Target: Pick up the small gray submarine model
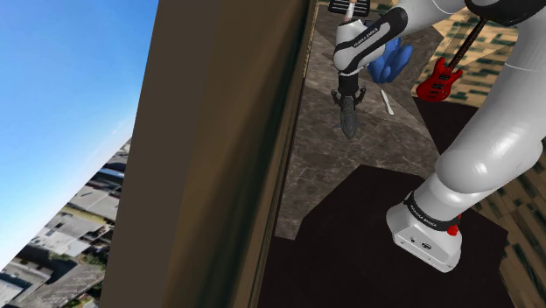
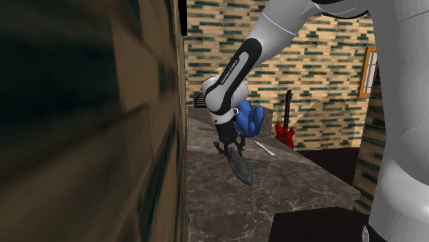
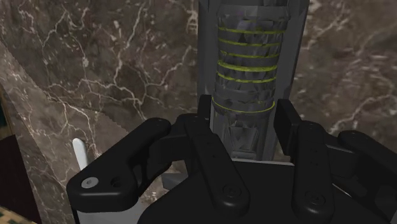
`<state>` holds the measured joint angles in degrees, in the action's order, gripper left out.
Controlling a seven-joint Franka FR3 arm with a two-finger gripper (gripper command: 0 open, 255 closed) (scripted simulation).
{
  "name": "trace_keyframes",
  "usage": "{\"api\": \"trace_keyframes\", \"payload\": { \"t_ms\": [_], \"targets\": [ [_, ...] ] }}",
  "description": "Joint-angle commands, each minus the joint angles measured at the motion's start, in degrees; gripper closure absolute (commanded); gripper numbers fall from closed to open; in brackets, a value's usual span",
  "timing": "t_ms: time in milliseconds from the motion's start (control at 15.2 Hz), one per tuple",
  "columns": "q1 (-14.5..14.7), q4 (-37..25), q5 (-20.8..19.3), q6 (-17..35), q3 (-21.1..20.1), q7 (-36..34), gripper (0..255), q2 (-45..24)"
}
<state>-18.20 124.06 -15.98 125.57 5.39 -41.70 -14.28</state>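
The small submarine model [image 3: 248,57] is dark grey with thin yellow-green rings around its hull. My gripper [image 3: 245,111] is shut on its near end, with a black finger [image 3: 205,114] pressed against each side. In the shoulder view the submarine [image 1: 350,118] points away below the gripper [image 1: 346,96], over the dark marble counter [image 1: 385,153]. From the second exterior view the submarine [image 2: 240,167] slants down from the gripper [image 2: 230,150]. I cannot tell whether its far tip touches the counter [image 2: 289,185].
A tall brown panel [image 1: 219,157] rises close beside the gripper along the counter's edge. A blue object [image 1: 391,59] and a thin white utensil [image 1: 387,101] lie just beyond the gripper. A red guitar [image 1: 442,77] stands against the brick wall.
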Motion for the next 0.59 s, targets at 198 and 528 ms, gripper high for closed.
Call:
{"api": "trace_keyframes", "payload": {
  "t_ms": [198,528],
  "targets": [
    [0.0,-0.1,0.0,0.1,0.0,0.1,255,-0.2],
    [0.0,-0.9,0.4,-3.3,-0.1,0.9,255,2.5]
  ]
}}
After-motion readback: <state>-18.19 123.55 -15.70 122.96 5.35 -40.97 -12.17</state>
